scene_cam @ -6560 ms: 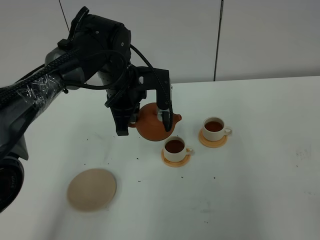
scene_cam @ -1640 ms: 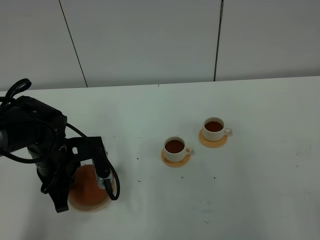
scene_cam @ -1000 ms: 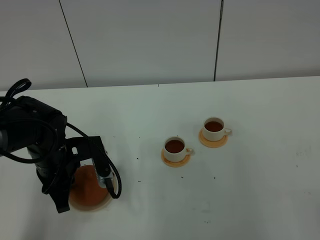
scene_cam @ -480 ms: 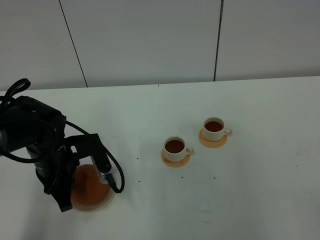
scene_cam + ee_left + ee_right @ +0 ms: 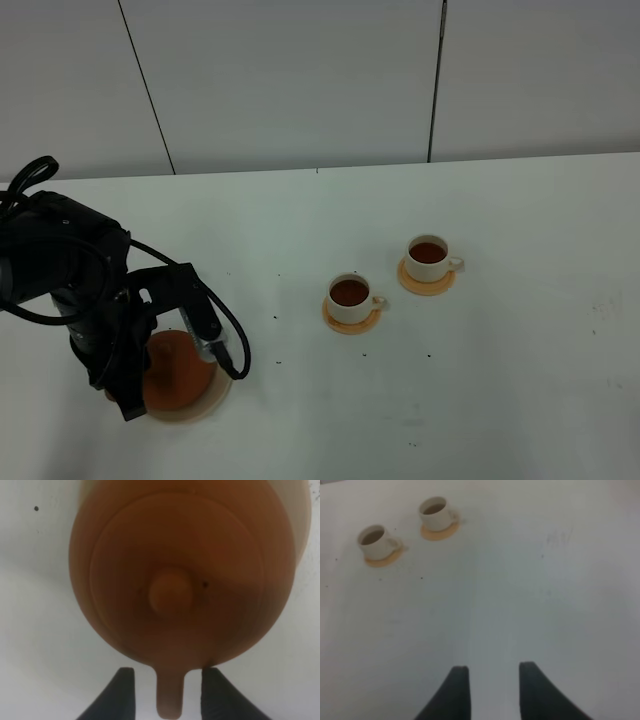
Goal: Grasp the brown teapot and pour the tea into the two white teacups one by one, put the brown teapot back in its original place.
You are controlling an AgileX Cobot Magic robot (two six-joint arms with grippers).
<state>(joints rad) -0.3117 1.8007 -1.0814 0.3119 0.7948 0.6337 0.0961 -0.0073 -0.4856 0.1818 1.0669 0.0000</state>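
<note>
The brown teapot (image 5: 178,368) sits on the beige coaster (image 5: 215,396) at about eight o'clock on the desk (image 5: 500,380). The left end effector (image 5: 167,695) is spread, its fingers (image 5: 121,692) flanking the handle without touching it. Both white teacups (image 5: 349,297) hold tea (image 5: 428,252) near centre, and the right end effector (image 5: 490,690) hangs slightly open and empty.

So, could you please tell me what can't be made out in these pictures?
- Teapot spout: high view, hidden behind the left arm; wrist view, cut off by the edge.
- Beige coaster: high view, mostly under the teapot and arm.
- Left claw: wrist view, only the fingertips show, either side of the handle without touching.
- Cup details: right wrist view, blurred.
</note>
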